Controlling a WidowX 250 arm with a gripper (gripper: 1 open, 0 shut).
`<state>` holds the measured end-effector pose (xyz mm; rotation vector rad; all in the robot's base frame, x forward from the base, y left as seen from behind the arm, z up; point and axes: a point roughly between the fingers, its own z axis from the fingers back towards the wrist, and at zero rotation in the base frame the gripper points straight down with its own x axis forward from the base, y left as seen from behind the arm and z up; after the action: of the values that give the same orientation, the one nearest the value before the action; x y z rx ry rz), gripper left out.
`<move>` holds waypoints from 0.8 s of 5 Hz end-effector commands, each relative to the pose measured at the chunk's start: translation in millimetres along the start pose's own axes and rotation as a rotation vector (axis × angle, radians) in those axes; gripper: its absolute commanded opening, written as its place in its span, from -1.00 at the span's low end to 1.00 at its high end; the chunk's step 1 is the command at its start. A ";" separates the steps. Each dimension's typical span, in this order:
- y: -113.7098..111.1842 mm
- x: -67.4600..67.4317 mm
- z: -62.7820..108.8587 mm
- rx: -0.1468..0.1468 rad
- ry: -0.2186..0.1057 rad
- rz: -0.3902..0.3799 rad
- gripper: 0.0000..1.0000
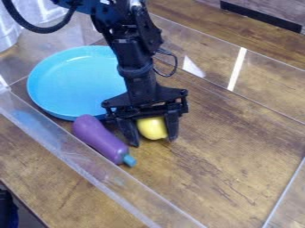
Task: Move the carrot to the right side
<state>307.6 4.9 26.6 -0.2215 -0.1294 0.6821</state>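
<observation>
Fingers of the black 2-fingered gripper (148,130) hang almost straight down and are drawn in tight on the small yellow-green rounded object (152,128), which I take to be the carrot. 1 finger (124,127) stands on its left and the other on its right, so it sits squarely between them and not off to any side. I judge that to be a firm hold, though I cannot see the pads touching it.

From my screen the carrot looks stubby, and I cannot make out a clear long axis; part of it is hidden by the fingers. It is low, at or just above the brown wooden tabletop (226,169); I cannot tell which.

Just left of it lies the purple eggplant-shaped toy with a teal tip (103,139), near the left finger but apart from it. Behind that is the round light-blue plate (66,78). Bare wood runs off to the right, so I reckon the coming move is a carry that way, away from both.
</observation>
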 end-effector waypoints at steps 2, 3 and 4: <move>-20.2 -5.2 7.7 -0.026 -0.019 -0.051 -1.00; -20.1 -4.8 5.0 -0.032 0.005 -0.153 -1.00; -19.4 -2.5 -0.9 -0.038 0.030 -0.244 -1.00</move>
<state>312.2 -15.5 25.3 -0.2432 -0.1135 0.4335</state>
